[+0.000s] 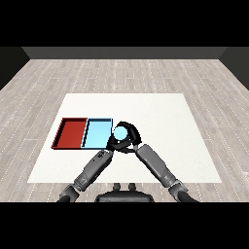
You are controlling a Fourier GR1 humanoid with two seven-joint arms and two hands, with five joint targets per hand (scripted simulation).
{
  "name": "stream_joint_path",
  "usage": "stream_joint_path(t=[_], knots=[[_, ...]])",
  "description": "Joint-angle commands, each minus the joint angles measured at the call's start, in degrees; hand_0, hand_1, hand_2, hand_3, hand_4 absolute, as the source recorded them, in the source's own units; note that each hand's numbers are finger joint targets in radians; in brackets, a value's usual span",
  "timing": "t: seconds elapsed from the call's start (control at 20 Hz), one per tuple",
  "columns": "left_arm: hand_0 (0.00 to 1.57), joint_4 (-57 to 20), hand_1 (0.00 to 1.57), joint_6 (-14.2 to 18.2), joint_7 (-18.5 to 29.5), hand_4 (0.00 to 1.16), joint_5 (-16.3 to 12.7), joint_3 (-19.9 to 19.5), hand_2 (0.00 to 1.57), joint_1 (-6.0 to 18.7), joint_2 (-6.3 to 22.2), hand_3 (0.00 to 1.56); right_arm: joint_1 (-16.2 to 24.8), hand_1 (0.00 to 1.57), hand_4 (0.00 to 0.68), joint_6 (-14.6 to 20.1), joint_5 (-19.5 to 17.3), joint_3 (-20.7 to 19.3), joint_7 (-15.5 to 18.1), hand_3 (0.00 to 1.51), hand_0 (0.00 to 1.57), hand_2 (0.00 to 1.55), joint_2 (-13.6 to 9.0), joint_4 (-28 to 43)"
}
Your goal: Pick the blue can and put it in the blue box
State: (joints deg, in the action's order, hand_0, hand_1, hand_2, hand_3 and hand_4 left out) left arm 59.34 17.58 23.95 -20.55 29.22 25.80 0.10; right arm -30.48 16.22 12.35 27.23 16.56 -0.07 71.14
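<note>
Right hand fingers curl round blue can — seemingly beside blue tray.

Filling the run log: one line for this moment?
right hand: shut on blue can | can: beside light blue tray | left hand: near can

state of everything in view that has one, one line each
blue can: held up in the right hand, just right of the light blue tray, not in it yet
right hand: curled round the blue can
left hand: beside the can, fingers unclear
light blue tray: nothing in it
red tray: nothing in it, left of the light blue tray
</note>
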Motion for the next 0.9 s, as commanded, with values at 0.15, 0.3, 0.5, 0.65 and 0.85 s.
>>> stream_joint_path(t=[0.15, 0.3, 0.5, 0.65, 0.85], knots=[[0.41, -2.89, 0.41, 9.12, -5.35, 0.57, 9.55, 1.46, 0.56, 3.83, 0.21, 0.29, -1.69, 1.42, 0.604, 4.94, 2.92, 7.21, -0.27, 1.39, 1.42, 1.44, 0.05, 0.64], [0.32, -3.42, 0.32, 9.67, -3.60, 0.00, 12.38, 2.77, 0.52, 4.36, -0.02, 0.17, -3.73, 1.47, 0.596, -0.43, 3.68, 2.25, 2.20, 1.40, 1.47, 1.47, 0.02, -3.87], [0.00, -4.30, 0.00, 13.72, -7.51, 0.31, 19.53, 6.88, 0.15, 6.19, 0.97, 0.00, -3.30, 1.46, 0.595, 5.64, 5.14, 9.55, 1.96, 1.39, 1.46, 1.46, 0.01, -2.29], [0.45, 0.33, 0.45, 13.89, -1.59, 0.72, 7.12, 1.87, 0.65, 0.47, 0.08, 0.35, -2.65, 1.45, 0.598, 4.58, 5.86, 8.72, 4.40, 1.40, 1.45, 1.45, -0.01, -2.00], [0.81, -1.46, 0.81, 12.98, -2.22, 0.69, 9.62, -0.04, 0.85, 1.48, 0.05, 0.72, -2.77, 1.44, 0.602, 2.86, 6.45, 7.31, 4.22, 1.39, 1.44, 1.45, -0.01, -2.34]])
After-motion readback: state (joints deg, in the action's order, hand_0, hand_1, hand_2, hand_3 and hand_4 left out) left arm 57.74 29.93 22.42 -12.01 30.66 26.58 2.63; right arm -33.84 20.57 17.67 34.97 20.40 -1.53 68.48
